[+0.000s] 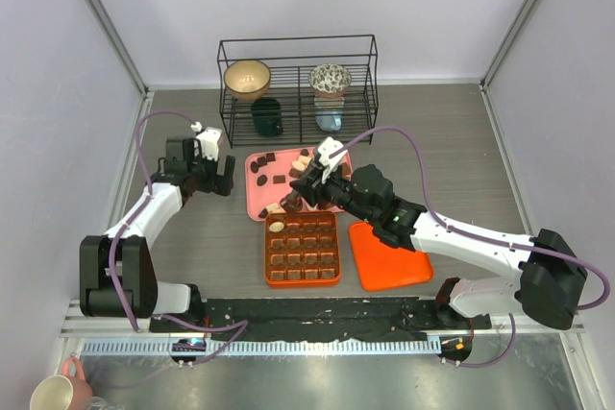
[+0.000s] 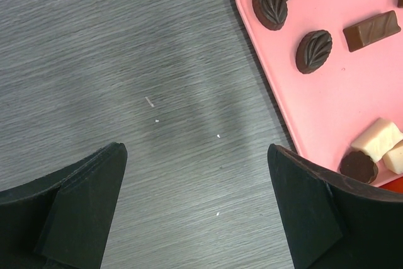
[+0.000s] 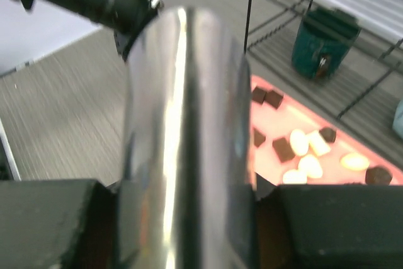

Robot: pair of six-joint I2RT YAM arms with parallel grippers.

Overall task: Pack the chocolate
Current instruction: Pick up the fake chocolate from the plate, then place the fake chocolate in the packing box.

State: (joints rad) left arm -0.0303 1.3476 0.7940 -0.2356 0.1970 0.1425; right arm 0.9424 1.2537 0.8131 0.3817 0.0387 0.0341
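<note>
Chocolate pieces [image 1: 258,166], dark brown and cream-white, lie scattered on the pink tray [image 1: 259,201]. One more sits in a cell of the orange gridded box [image 1: 303,249] just in front of it. My right gripper [image 1: 306,184] hovers over the tray's middle, shut on a shiny metal tool [image 3: 189,124] that fills the right wrist view between the jaws [image 3: 187,218]. Beyond it show dark and white pieces [image 3: 308,165]. My left gripper [image 1: 216,175] stands wide open [image 2: 196,155] over bare table left of the tray. Leaf-shaped dark pieces [image 2: 313,51] lie nearby.
An orange lid [image 1: 389,256] lies right of the box. A black wire rack [image 1: 298,79] at the back holds bowls and a teal mug [image 1: 266,117]. A cup [image 1: 56,393] shows at the bottom left, off the table.
</note>
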